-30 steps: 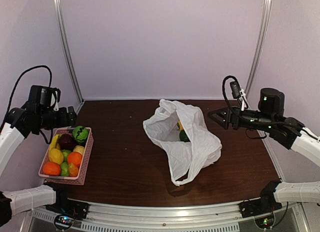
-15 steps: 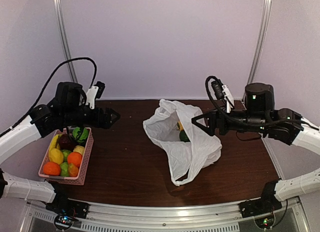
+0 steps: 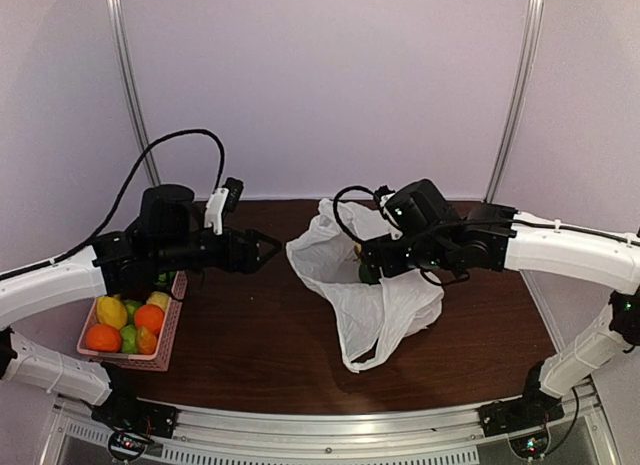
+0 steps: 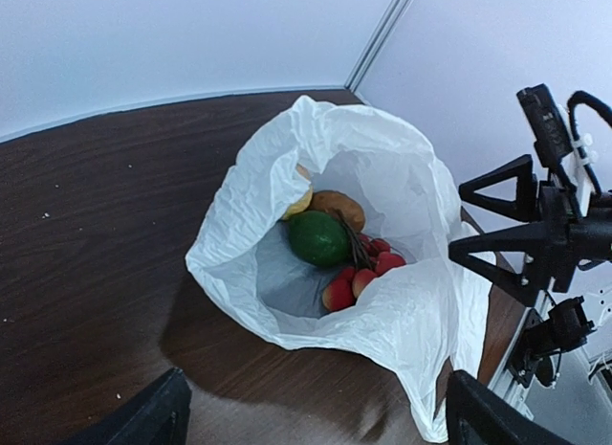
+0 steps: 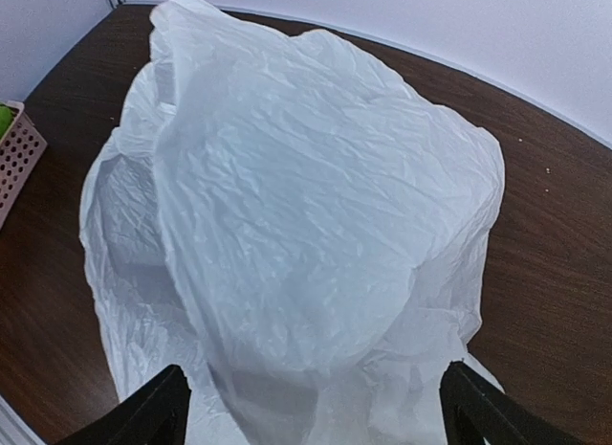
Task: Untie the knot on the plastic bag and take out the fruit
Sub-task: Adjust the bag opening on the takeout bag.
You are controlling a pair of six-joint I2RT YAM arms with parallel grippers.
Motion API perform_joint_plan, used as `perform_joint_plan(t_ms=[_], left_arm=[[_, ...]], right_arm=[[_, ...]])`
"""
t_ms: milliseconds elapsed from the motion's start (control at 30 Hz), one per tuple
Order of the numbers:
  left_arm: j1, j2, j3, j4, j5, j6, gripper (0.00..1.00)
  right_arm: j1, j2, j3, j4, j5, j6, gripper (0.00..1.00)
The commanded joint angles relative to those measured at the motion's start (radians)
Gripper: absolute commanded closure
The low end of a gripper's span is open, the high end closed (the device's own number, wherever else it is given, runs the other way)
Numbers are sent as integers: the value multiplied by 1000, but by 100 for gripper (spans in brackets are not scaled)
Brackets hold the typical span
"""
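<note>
The white plastic bag (image 3: pixel 385 295) lies in the middle of the table with its mouth gaping open toward the left. No knot shows. In the left wrist view it holds a green fruit (image 4: pixel 318 237), a brownish fruit (image 4: pixel 337 208) and small red fruits (image 4: pixel 361 274). My left gripper (image 3: pixel 264 248) hangs open a short way left of the bag, nothing between its fingers (image 4: pixel 153 418). My right gripper (image 3: pixel 368 263) is open at the bag's upper right side, just above the plastic (image 5: pixel 316 225), holding nothing.
A pink basket (image 3: pixel 171 325) with several fruits stands at the left edge of the table, under the left arm. Its corner shows in the right wrist view (image 5: pixel 17 146). Bare dark wood (image 3: pixel 250 345) lies between basket and bag.
Both arms have swung inward toward the bag: the left away from the basket toward the right, the right from the table's right side to the bag. The bag has not moved.
</note>
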Motion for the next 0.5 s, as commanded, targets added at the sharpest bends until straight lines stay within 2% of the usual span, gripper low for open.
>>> perform_joint_plan(t_ms=[0, 133, 267, 467], left_arm=[[-61, 56, 8, 66, -72, -21, 6], [-148, 154, 91, 18, -190, -12, 6], [-212, 276, 153, 81, -178, -5, 6], [-273, 493, 290, 150, -140, 27, 5]], right_arm=[[-26, 77, 51, -166, 209, 31, 9], [-89, 26, -41, -104, 132, 51, 16], [-136, -44, -173, -38, 48, 73, 24], [-159, -89, -322, 34, -25, 114, 25]])
